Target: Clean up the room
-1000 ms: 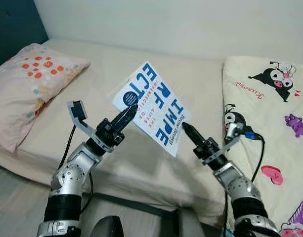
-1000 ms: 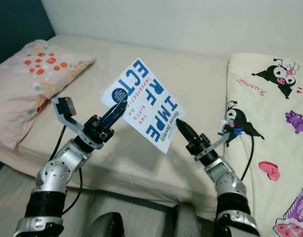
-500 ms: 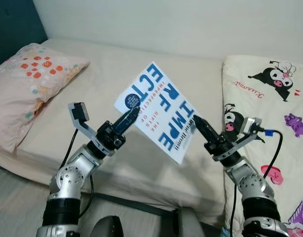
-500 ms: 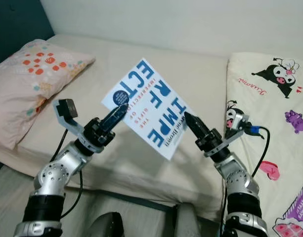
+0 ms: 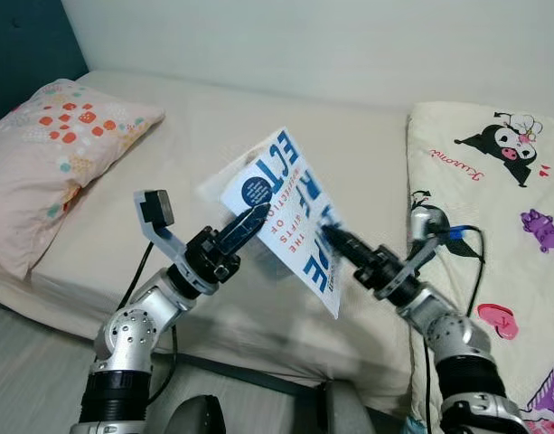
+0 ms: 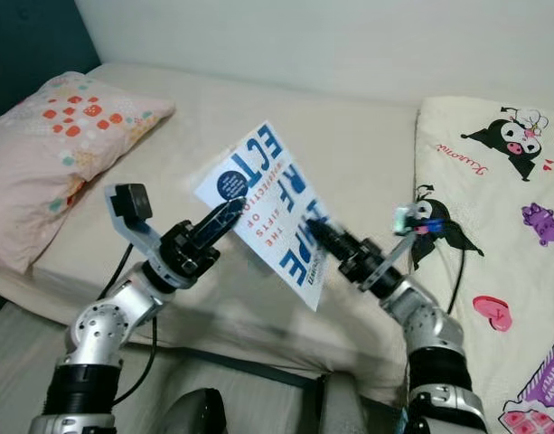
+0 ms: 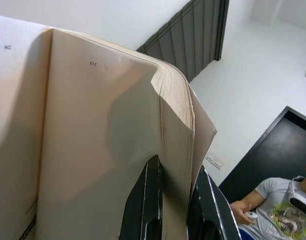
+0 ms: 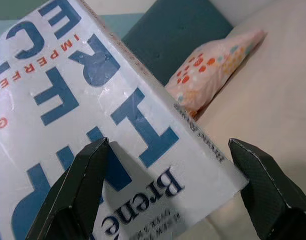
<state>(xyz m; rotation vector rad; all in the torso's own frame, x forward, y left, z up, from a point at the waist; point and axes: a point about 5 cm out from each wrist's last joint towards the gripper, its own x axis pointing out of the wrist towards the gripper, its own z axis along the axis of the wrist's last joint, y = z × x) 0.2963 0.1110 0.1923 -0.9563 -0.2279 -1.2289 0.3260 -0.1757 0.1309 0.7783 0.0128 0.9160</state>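
Here the left gripper (image 5: 251, 220) pinches a book (image 5: 290, 212) reading "IMPERFECT".

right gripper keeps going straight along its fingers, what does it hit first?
Likely the book: the right gripper is open, its fingers straddling the spine corner, front cover right ahead. Beyond that, probably the pink pillow; depth unclear.

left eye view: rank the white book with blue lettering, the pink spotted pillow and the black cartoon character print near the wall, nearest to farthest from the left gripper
1. White book with blue lettering: clamped in the left gripper, above the bed.
2. Pink spotted pillow: at the bed's left end.
3. Black cartoon character print: far right on the cream blanket, near the wall.
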